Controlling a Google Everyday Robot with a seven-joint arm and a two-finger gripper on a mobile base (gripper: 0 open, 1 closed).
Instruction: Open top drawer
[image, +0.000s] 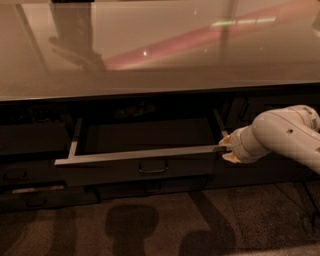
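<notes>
The top drawer (120, 170) is pulled out from under the counter. It has a dark grey front, a small centred pull handle (153, 167) and a pale metal rim (135, 155). Its inside is dark and I cannot see the floor. My gripper (225, 148) is at the drawer's right front corner, at the end of the rim. The white arm (285, 137) comes in from the right.
A glossy beige counter top (160, 50) overhangs the drawer. Dark cabinet fronts (30, 140) stand left and right of the drawer. Lower drawer fronts (125, 190) sit beneath it. A dark speckled floor (160, 225) lies below.
</notes>
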